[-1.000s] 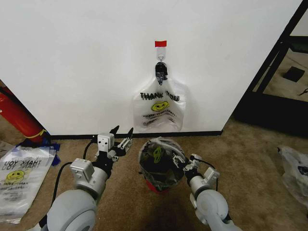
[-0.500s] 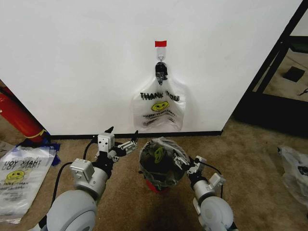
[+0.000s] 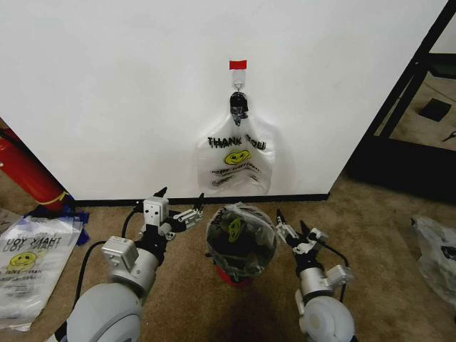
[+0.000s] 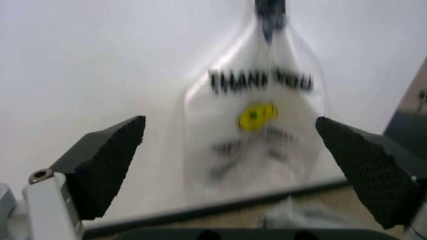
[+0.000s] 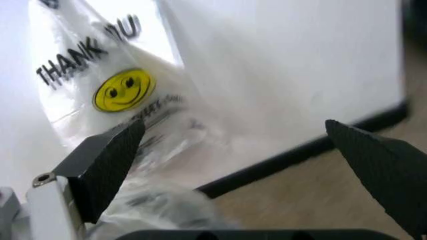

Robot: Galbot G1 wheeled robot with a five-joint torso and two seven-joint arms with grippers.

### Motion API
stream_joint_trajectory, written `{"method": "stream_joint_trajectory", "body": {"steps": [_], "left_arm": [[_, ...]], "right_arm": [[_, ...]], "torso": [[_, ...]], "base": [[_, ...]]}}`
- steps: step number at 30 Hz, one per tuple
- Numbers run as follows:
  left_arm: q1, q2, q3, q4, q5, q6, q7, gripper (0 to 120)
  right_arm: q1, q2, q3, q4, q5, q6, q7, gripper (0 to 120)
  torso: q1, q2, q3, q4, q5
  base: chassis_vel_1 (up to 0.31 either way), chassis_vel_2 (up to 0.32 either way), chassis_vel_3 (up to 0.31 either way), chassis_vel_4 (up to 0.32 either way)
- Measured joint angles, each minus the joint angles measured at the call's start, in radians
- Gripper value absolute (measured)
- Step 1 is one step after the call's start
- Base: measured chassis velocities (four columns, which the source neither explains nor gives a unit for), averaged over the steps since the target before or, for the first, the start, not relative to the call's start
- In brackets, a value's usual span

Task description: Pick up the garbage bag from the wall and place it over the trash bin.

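Currently, head view: the garbage bag [image 3: 236, 160] hangs flat on the wall [image 3: 114, 92], its handles gathered on a metal hook [image 3: 238, 88] under a red tape strip [image 3: 237, 65].
Bag axis: long axis runs straight up and down, hook end uppermost.
Left gripper [image 3: 179, 206]: raised well above the floor, jaws spread wide and empty; the bag lies ahead of it, higher up and off to its right.
Right gripper [image 3: 290, 224]: jaws apart, empty; the bag lies ahead, above and to its left.
Nearer arm: the right looks slightly closer to the wall, though the margin is small.
Trash bin [image 3: 240, 246]: stands between the two grippers, already carrying a crumpled clear liner.
Left wrist view: the garbage bag [image 4: 257, 125] fills the gap between the wide-set pads [image 4: 107, 162], well beyond them.
Right wrist view: the garbage bag [image 5: 113, 95] sits beyond the open pads [image 5: 110, 165], toward one side.
Writing: "THANK YOU" in black above a yellow smiley face; smaller print below is unreadable.
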Motion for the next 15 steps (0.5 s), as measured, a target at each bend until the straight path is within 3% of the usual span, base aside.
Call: {"method": "stream_joint_trajectory", "body": {"steps": [4,5,9,12,15], "left_arm": [[0.040,-0.039,-0.040,0.113,0.027,-0.266,0.061,100],[0.040,-0.039,-0.040,0.113,0.027,-0.266,0.061,100],[0.143,-0.106,-0.082,0.224,0.125,-0.468,0.111,100],[0.242,-0.157,-0.116,0.262,0.156,-0.574,0.138,100],[0.284,-0.192,-0.138,0.275,0.183,-0.623,0.146,100]], "right_arm": [[-0.124,0.012,0.043,0.123,-0.205,0.094,0.027,100],[-0.124,0.012,0.043,0.123,-0.205,0.094,0.027,100],[-0.252,0.044,0.051,0.244,-0.326,0.156,0.044,100],[-0.320,0.073,0.034,0.302,-0.411,0.207,0.051,100],[-0.351,0.092,0.019,0.326,-0.475,0.247,0.054,100]], "torso": [[0.000,0.000,0.000,-0.0006,-0.0003],[0.000,0.000,0.000,-0.0006,-0.0003],[0.000,0.000,0.000,-0.0005,-0.0007],[0.000,0.000,0.000,0.0003,-0.0005],[0.000,0.000,0.000,0.0001,-0.0001]], "base": [[0.000,0.000,0.000,0.000],[0.000,0.000,0.000,0.000],[0.000,0.000,0.000,0.000],[0.000,0.000,0.000,0.000],[0.000,0.000,0.000,0.000]]}}
